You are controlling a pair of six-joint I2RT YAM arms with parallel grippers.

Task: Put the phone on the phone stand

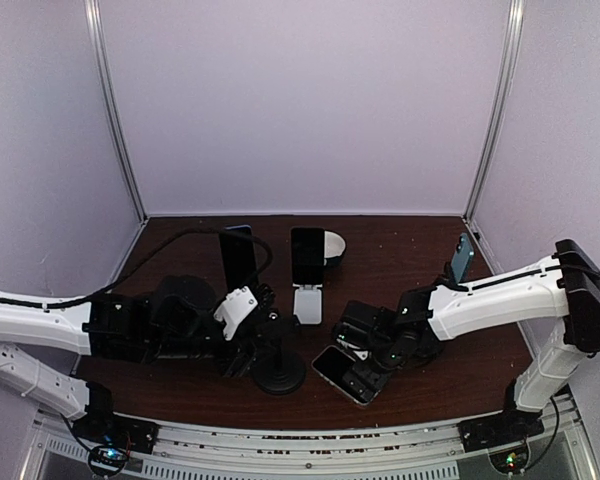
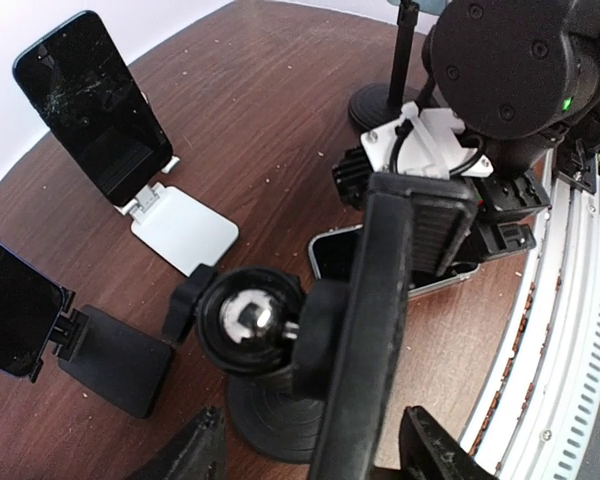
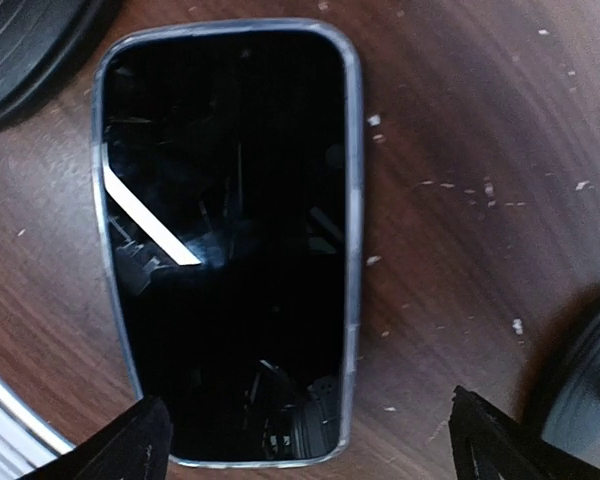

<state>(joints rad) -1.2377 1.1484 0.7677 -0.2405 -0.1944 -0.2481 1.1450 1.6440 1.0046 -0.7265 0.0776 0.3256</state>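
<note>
Lilac walls enclose a dark tabletop (image 1: 400,235). The left claw (image 1: 242,352) stands released, astride the cradle of the black phone stand (image 1: 279,375), probably to steady it for loading. The right claw (image 3: 310,440) is spread wide over the phone (image 3: 230,240), which lies flat, screen up, just beside the stand's base. It looks lined up for a pinch across the long edges, not yet made.

Table (image 1: 400,240): dark brown wood grain, scattered with pale specks. Behind the table stands a plain lilac back wall (image 1: 300,100). Matching side walls (image 1: 40,130) stand left and right of the table. Metal posts (image 1: 115,110) rise at the table's far corners. A white perforated rail (image 1: 310,458) runs along the table's near edge. Lighting: even, soft.
</note>
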